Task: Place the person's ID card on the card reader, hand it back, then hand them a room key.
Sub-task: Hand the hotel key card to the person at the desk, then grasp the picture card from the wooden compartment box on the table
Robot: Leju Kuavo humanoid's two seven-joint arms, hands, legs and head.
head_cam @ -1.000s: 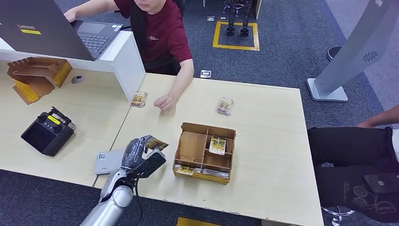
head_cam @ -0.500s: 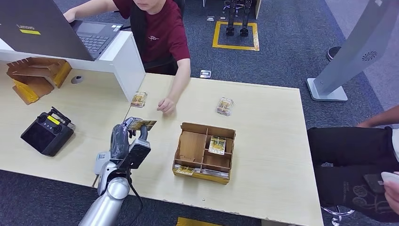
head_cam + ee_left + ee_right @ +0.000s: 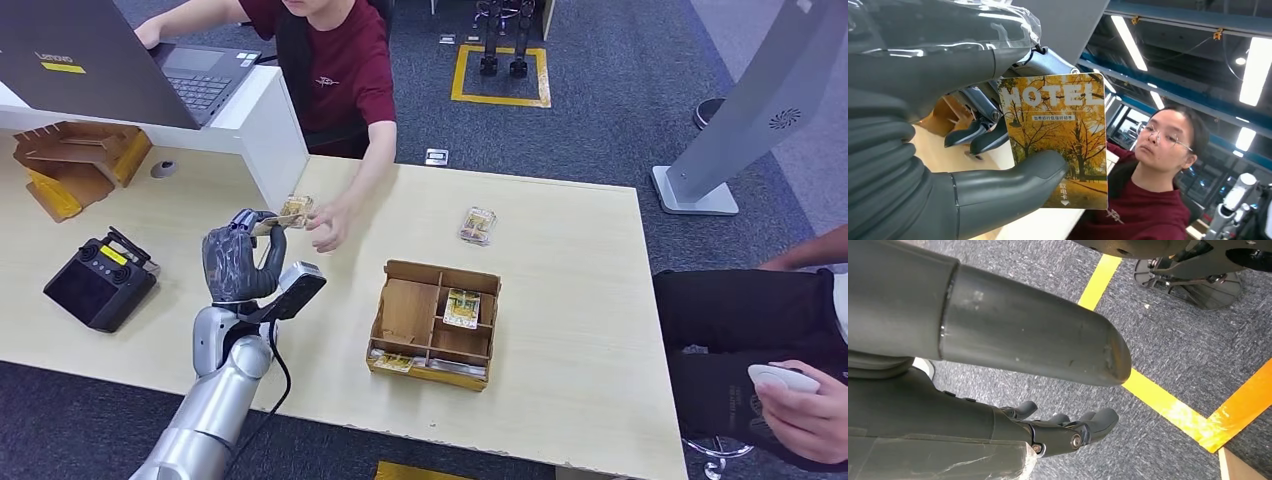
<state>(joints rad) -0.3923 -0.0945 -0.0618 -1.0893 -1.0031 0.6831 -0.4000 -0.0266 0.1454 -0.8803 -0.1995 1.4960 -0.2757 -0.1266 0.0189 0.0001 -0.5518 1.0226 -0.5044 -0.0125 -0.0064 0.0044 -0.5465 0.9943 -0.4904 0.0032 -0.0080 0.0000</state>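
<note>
Yellow card (image 3: 1058, 140): "HOTEL" print, pinched betw. thumb and fingers of left hand (image 3: 238, 265); held up over desk (image 3: 560, 300), just short of person's hand (image 3: 328, 228).
Change: 1 s ago card was low, near desk front edge by the grey reader; now raised and carried twd person; their hand has come fwd to meet it.
Meaning: handover step, prob. near release.
Right hand (image 3: 1063, 432): hangs over floor, fingers loosely apart, holds nothing.
Tray (image 3: 435, 325): more cards inside, untouched.

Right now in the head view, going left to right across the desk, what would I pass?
Black controller → left robot hand holding the hotel card → wooden organizer tray → wrapped packet.
</note>
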